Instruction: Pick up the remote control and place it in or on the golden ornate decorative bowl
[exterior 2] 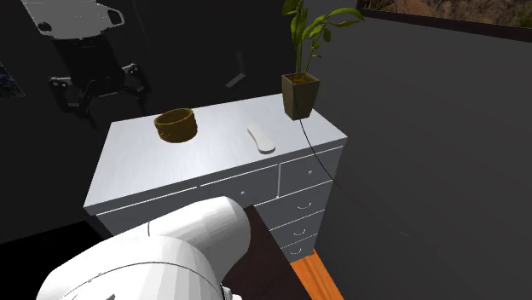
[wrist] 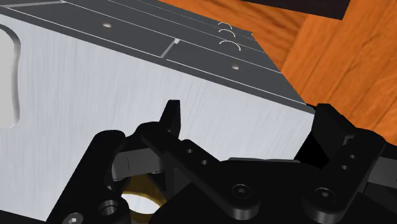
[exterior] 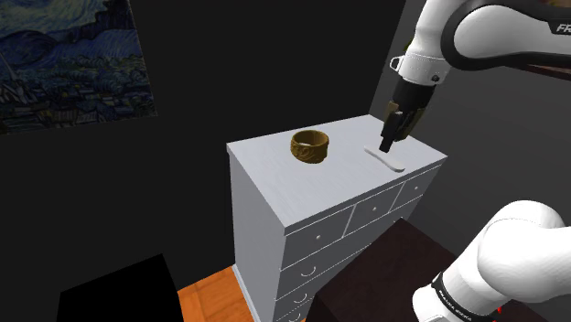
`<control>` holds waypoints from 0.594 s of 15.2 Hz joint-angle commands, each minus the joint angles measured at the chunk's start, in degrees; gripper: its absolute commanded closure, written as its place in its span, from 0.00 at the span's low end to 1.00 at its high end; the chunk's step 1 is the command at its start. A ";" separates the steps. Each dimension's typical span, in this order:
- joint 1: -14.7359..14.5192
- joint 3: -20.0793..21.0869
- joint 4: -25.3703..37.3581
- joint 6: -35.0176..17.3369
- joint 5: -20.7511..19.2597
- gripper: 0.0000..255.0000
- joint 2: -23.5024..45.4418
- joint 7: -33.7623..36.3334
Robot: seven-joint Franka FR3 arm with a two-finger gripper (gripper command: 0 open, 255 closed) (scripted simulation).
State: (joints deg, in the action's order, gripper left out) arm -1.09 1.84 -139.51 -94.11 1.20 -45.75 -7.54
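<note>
Two black fingers of the claw (exterior: pixel 387 140) stand apart with nothing between them, at the upper right of the shoulder view. Well off to the side of them the white remote control (exterior: pixel 385 161) lies flat on the dresser (exterior: pixel 274 187). The golden bowl (exterior: pixel 310 145) sits nearby, toward the frame's middle. To grab well, the claw should move across, then go straight down and squeeze the remote's long thin sides.

On the dresser (exterior: pixel 274 187), the bowl (exterior: pixel 310 146) sits toward the shoulder view's left and the remote (exterior: pixel 385 161) to its right, apart. The plant (exterior 2: pixel 300 94) is behind the remote. My pincer (exterior: pixel 386 142) hangs above, well away from the remote.
</note>
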 commanded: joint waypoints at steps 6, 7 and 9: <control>2.67 -4.81 -1.65 -6.28 -3.14 0.00 4.72 -4.17; 3.19 -5.78 -1.78 -7.56 -3.70 0.00 5.87 -4.98; 4.19 -7.68 -1.84 -10.12 -4.72 0.00 8.36 -6.60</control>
State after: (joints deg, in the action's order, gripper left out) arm 2.56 -4.74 -142.06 -103.13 -2.94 -39.12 -13.14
